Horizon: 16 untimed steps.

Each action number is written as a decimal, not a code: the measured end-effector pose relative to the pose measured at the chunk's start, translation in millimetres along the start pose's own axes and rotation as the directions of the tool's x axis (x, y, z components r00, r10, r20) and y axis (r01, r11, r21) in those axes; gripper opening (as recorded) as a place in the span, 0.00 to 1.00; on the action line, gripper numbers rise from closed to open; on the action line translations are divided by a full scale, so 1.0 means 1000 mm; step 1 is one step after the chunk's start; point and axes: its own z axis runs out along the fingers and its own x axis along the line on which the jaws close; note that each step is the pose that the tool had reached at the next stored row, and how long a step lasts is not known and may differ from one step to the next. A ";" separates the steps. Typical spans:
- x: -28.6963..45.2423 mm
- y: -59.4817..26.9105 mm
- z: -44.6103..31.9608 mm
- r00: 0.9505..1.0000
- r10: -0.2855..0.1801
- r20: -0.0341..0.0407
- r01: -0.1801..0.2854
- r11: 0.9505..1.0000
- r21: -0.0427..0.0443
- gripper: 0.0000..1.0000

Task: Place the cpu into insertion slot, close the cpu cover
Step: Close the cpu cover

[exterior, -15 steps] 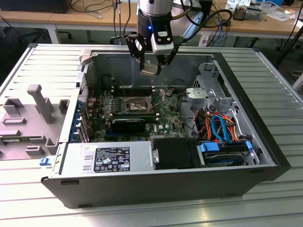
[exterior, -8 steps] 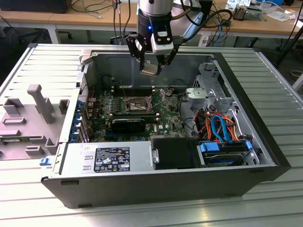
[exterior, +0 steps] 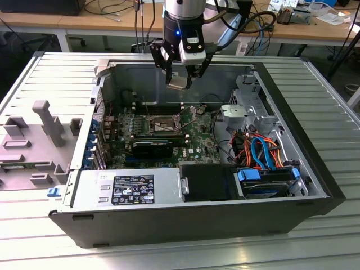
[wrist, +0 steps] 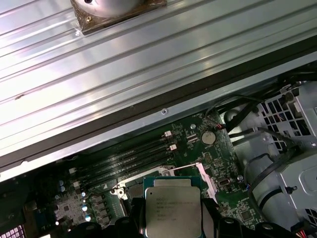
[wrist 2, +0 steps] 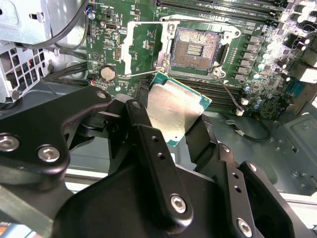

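While gripper [exterior: 181, 79] hangs at upper centre of exterior view, fingers [wrist 2: 148, 144] pinch cpu [exterior: 176, 83] above open case [exterior: 315, 169]. Insertion slot [exterior: 162, 125] bare mid-frame on green board [exterior: 194, 143]; cpu cover [wrist 2: 132, 47] flipped open beside it.

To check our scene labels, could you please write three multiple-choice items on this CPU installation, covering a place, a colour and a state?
1. The cpu cover is: A) latched shut B) swung open C) missing
2. The motherboard is: A) red B) green C) white
3. The cpu is: A) flat on the motherboard B) under the cpu cover C) in the gripper, above the motherboard
B: its frame is swung away from the bare insertion slot. B: the board shows green. C: the gripper clamps it, clear of the board.
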 end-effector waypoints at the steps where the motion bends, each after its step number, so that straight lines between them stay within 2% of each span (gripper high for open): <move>1: 0.0000 0.0000 0.0000 1.000 0.001 0.000 -0.001 1.000 0.000 0.55; 16: 0.0000 0.0000 0.0000 1.000 0.013 0.001 -0.013 1.000 0.000 0.55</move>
